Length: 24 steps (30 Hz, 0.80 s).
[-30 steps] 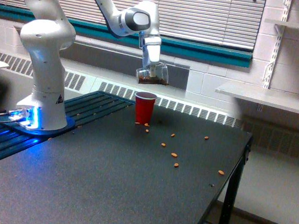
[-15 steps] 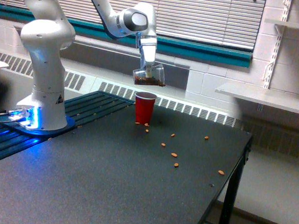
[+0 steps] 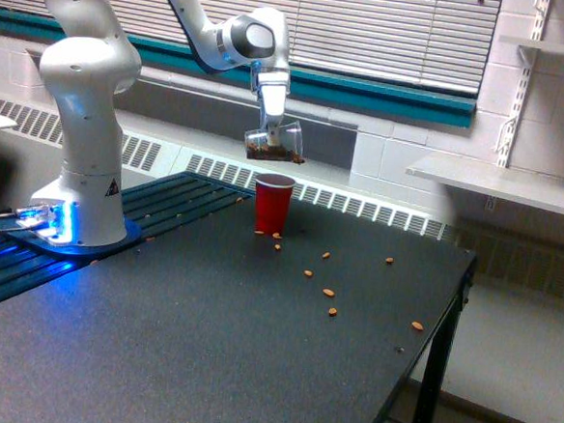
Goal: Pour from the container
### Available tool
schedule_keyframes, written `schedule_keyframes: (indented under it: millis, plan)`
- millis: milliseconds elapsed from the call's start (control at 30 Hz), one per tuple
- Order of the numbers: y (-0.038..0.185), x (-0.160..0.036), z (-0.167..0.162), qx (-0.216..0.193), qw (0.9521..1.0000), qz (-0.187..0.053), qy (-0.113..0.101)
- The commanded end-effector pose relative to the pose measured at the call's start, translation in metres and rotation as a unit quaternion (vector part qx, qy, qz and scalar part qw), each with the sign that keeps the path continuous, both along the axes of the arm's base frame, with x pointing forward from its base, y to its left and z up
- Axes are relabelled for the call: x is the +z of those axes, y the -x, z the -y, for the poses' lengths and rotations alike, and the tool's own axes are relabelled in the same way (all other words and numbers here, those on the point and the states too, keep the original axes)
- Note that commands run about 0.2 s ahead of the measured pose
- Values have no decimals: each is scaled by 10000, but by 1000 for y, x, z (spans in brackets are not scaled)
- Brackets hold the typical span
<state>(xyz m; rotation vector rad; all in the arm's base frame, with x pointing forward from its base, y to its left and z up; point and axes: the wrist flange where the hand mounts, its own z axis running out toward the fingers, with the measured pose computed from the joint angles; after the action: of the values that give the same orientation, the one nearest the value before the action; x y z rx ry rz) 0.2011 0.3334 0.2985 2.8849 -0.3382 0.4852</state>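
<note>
Clear cup of nuts held in the air above the red cup, near the table's far edge.

The gripper (image 3: 273,133) pinches the clear cup (image 3: 275,144) from the side by its upper wall, fingers closed on it; it hangs tilted, brown nuts pooled low inside, just over the red cup (image 3: 273,205) but not touching. Loose nuts (image 3: 328,293) lie scattered over the table (image 3: 204,351) toward its right edge. The cup looks light, thin and easily crushed, its smooth plastic likely slippery; a gentle grip near the stiffer rim should suit it best, and loose nuts may tumble out suddenly.
</note>
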Motion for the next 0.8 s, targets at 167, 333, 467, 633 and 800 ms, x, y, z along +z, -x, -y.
schedule_keyframes:
  millis: [167, 333, 467, 633, 800]
  plan:
    - [-3, 0, -3, -472, 9989, 5, 0]
    - [-2, -1, -7, -601, 9982, -17, 7]
    - [-2, -1, -11, -703, 9975, -40, 5]
    - [3, -3, -18, -829, 9965, -81, 2]
    - [5, -4, -25, -935, 9956, -70, 10]
